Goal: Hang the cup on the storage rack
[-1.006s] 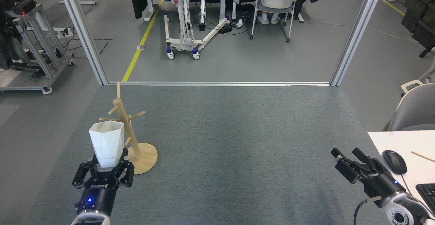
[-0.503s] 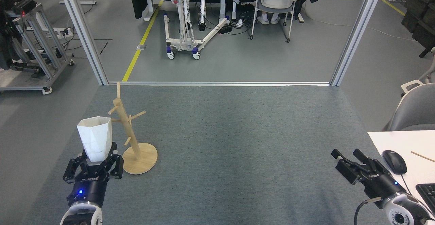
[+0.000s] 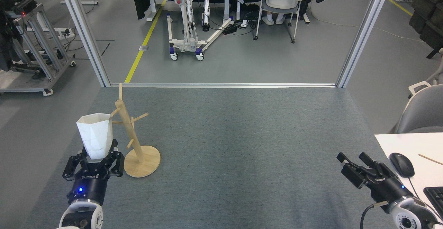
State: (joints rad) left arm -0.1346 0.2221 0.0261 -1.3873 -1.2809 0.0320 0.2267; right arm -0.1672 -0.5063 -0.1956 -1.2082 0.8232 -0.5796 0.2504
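Left gripper [image 3: 93, 160] clamped on the narrow base of the cup [image 3: 94, 135], cup upright, open hexagonal rim up. White lettering on the gripper body reads mirrored/upside down from here, can't make it out reliably. Blue LED lit on the wrist below it. Cup handle not visible from this angle.

Right gripper [image 3: 353, 162] at lower right, fingers spread apart, holding nothing. Small white label on its body, too small to read. Its wrist is cut off by the bottom edge.

Beside it, corner of a white desk [image 3: 389, 142] with a black mouse [image 3: 401, 164], a keyboard [image 3: 435, 195] clipped by the frame edge, and a thin wooden stick [image 3: 430, 159].

Storage rack [image 3: 133, 137] stands on the grey carpet [image 3: 242, 146], just right of the cup. Disc base close to the left gripper; can't tell if they touch. Cup rim overlaps a left-side peg in view; contact unclear. One left peg partly hidden behind the cup.

Further back: aluminium frame posts [image 3: 84, 35], yellow floor line [image 3: 143, 42], a white wheeled lift stand [image 3: 187, 21], an office chair [image 3: 282, 0] with a seated person's feet [image 3: 271, 19] showing; upper body cut off.
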